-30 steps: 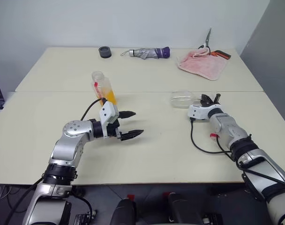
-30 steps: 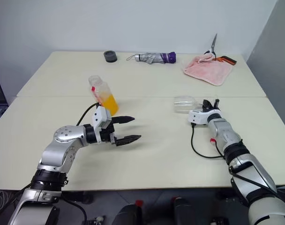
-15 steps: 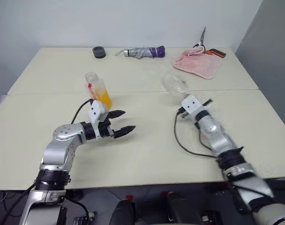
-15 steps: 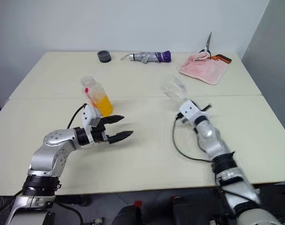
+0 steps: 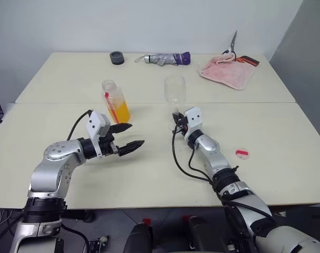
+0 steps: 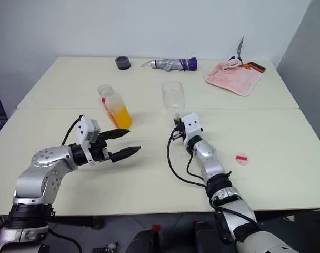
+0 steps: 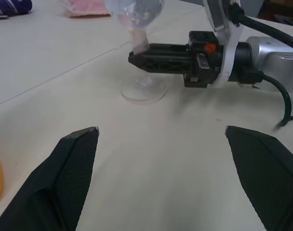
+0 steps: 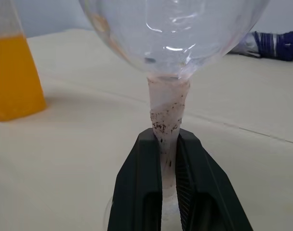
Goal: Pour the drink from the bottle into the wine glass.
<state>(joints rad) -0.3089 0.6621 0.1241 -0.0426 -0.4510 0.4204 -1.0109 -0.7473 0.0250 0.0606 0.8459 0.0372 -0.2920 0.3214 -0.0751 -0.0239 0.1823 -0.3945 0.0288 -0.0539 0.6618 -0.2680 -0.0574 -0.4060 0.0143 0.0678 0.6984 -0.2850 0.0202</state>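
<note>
Cream table (image 5: 149, 174), seam running across the middle. At the far edge: pink cloth (image 5: 227, 71) with scissors (image 5: 233, 44) beside it, folded grey-and-purple umbrella (image 5: 165, 58), small dark roll of tape (image 5: 117, 57). Bottle (image 5: 115, 101) stands upright, uncapped, on the left half just in front of the seam; orange drink (image 5: 120, 112) fills roughly its lower half, red label strip facing front. Glass (image 5: 175, 94) stands upright near the table's centre, right of the bottle and apart from it, bowl empty, foot on the table in the left wrist view. Right tool (image 8: 168, 159) is clenched on the glass stem, fingers (image 8: 141, 192) pressing from both sides low down just above the foot, pointing level. Left tool (image 5: 126, 136) is released, jaws spread wide, holding nothing, hovering just in front of the bottle and not touching it, fingertips pointing toward the glass. Small red-and-white cap (image 5: 242, 153) lies flat on the table, well right of the right arm.
</note>
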